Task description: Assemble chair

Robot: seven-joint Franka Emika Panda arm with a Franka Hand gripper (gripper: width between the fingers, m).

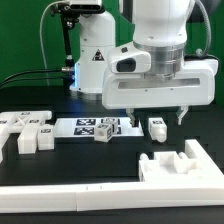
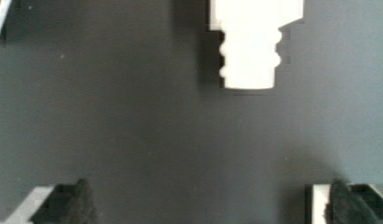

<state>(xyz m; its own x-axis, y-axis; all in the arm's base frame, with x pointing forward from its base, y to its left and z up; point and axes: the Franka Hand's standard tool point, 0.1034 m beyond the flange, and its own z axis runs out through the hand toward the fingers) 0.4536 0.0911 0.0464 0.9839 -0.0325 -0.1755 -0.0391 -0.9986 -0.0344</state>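
We find the pincer [image 1: 155, 115] spread wide and holding nothing, hanging above the dark table [image 1: 100, 155]. In the wrist view both fingertips [image 2: 63, 205] stand well apart with bare table between them. A white notched part [image 2: 254, 50] lies flat beyond them, touching neither finger.

In the exterior view a small white chair part [image 1: 156, 127] rests on the table below the open pincer. It is the notched part seen from the wrist.

Toward the exterior view's left lies the marker board [image 1: 75, 127], with a tagged white block [image 1: 108, 128] at its end. Further left sits a cluster of white chair pieces [image 1: 25, 135]. A large stepped white piece [image 1: 180, 165] lies near the front on the exterior view's right. A long white rail [image 1: 60, 195] runs along the front edge.
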